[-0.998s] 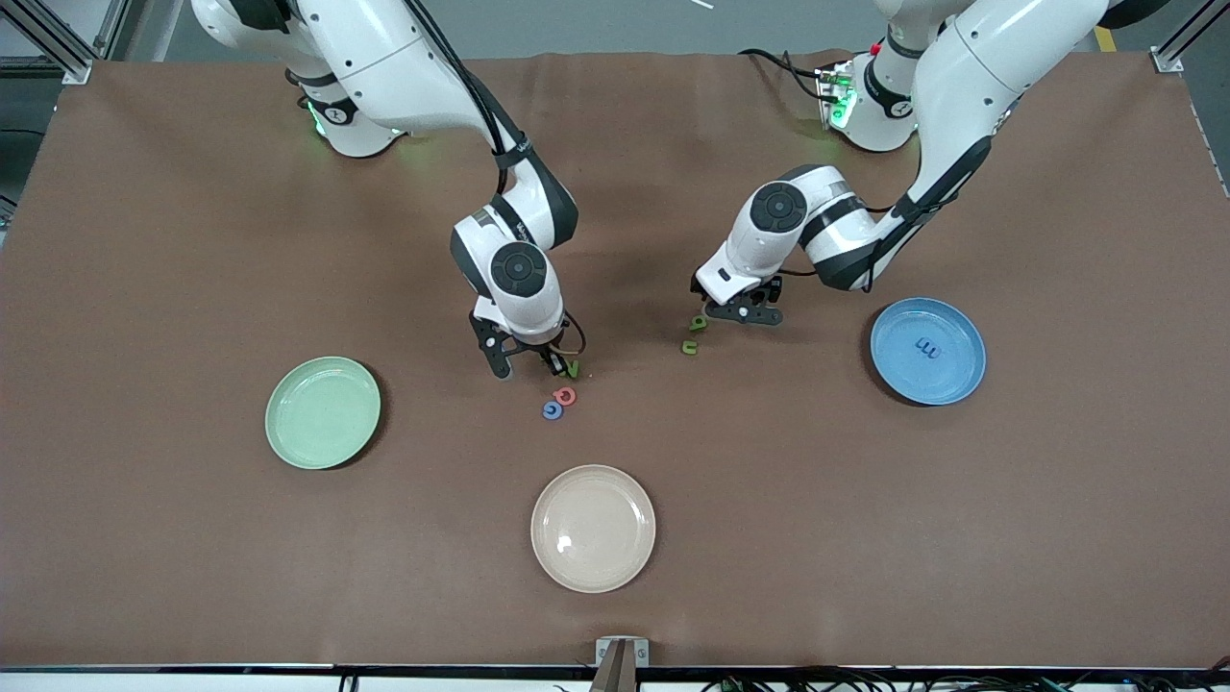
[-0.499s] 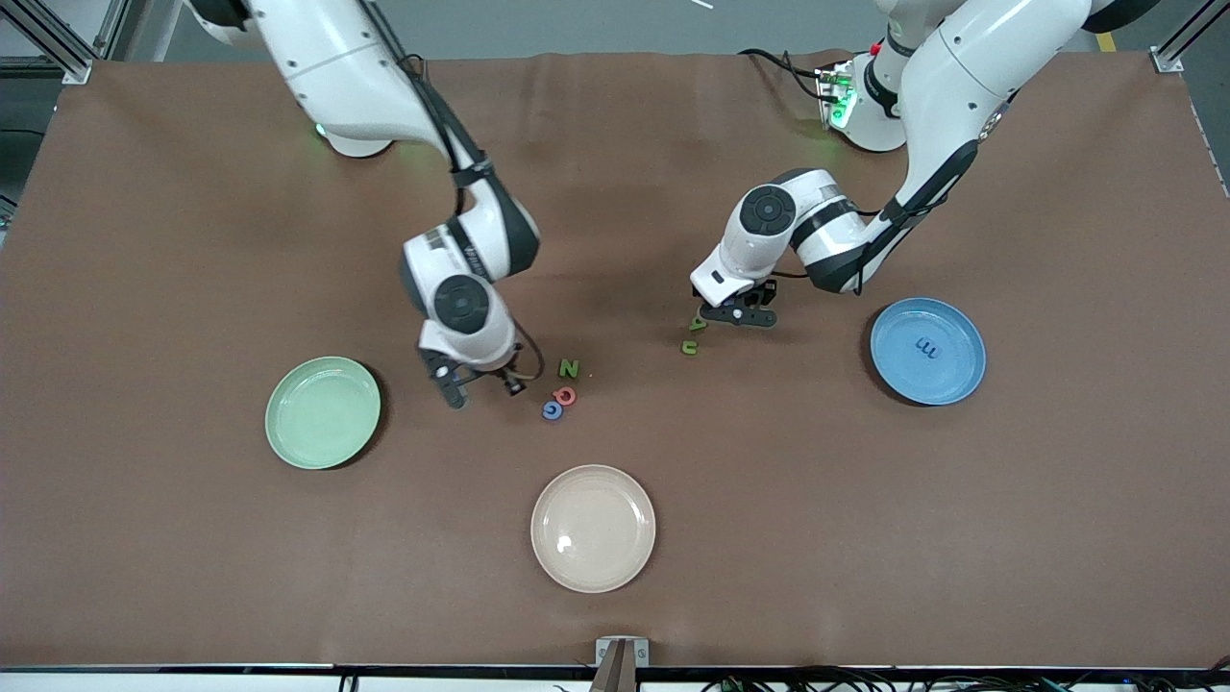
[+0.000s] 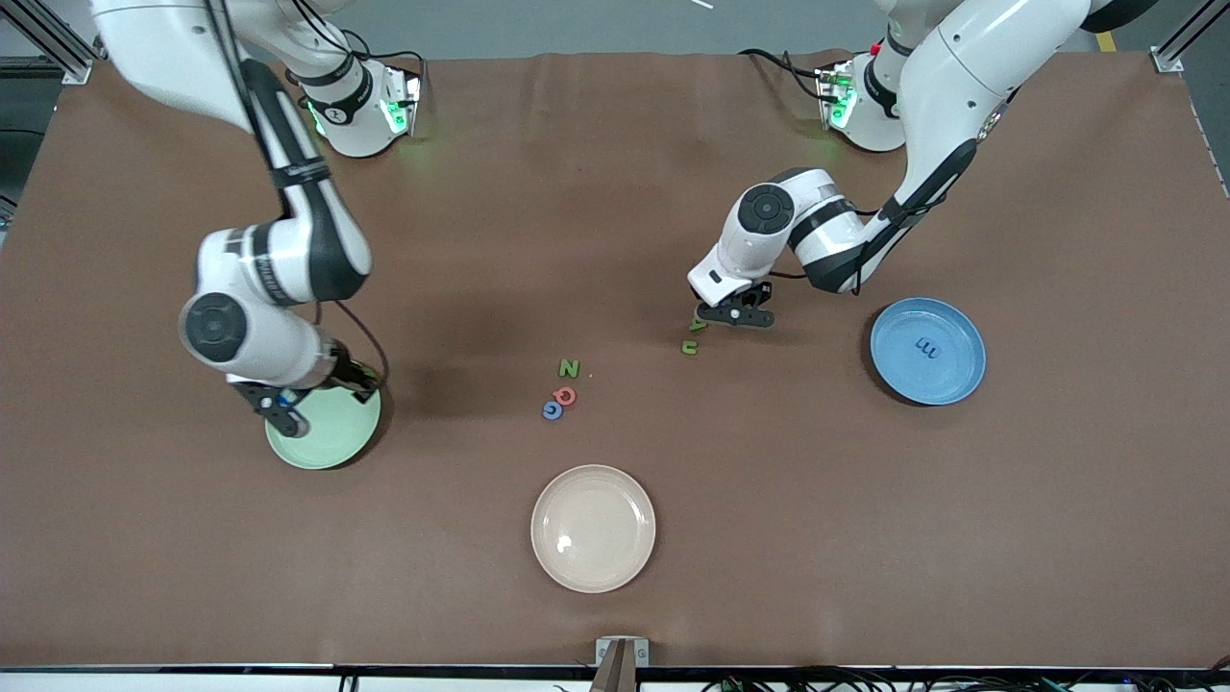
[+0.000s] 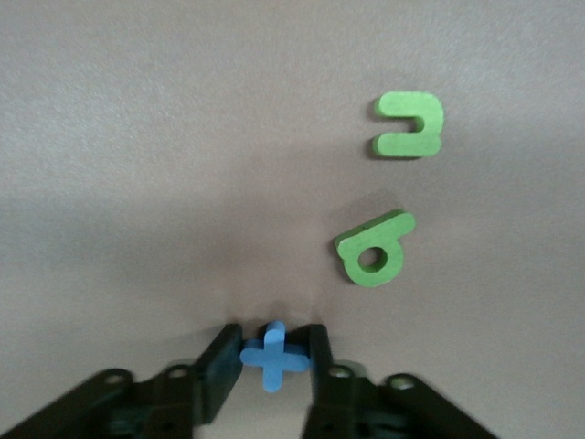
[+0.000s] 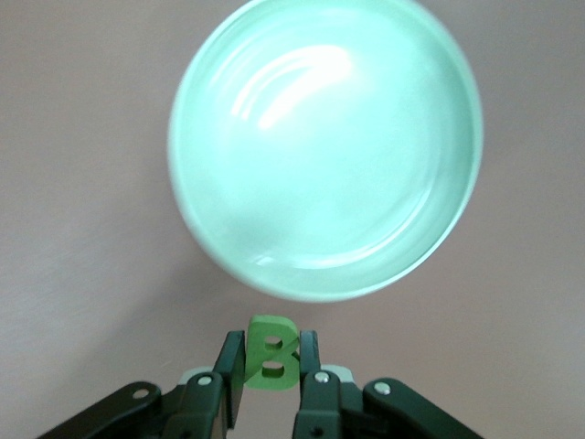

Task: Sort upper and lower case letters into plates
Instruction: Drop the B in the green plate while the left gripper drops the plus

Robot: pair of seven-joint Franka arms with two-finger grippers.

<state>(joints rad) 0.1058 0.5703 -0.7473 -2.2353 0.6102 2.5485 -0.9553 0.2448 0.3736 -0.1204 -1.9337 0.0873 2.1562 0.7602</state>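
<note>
My right gripper (image 3: 322, 396) is shut on a green capital B (image 5: 271, 355) and holds it over the rim of the pale mint green plate (image 3: 325, 444), which fills the right wrist view (image 5: 324, 146) and has nothing in it. My left gripper (image 3: 735, 315) is low at the table, shut on a blue cross-shaped small t (image 4: 271, 355). Two green small letters (image 3: 699, 325) (image 3: 689, 347) lie just beside it; the left wrist view shows them too (image 4: 373, 256) (image 4: 409, 126). A green N (image 3: 569, 367), a red letter (image 3: 565, 395) and a blue letter (image 3: 552, 410) lie mid-table. The sky blue plate (image 3: 951, 380) holds a blue m (image 3: 927, 348).
A cream-beige plate (image 3: 593, 528) sits nearer the front camera than the letters, about midway along the table. A brown cloth (image 3: 865, 538) covers the whole table. Both arm bases stand along the table's robot edge.
My right arm has swung from the mid-table letters to the mint green plate, carrying the green B. My left gripper has stayed almost still by the two green letters.
</note>
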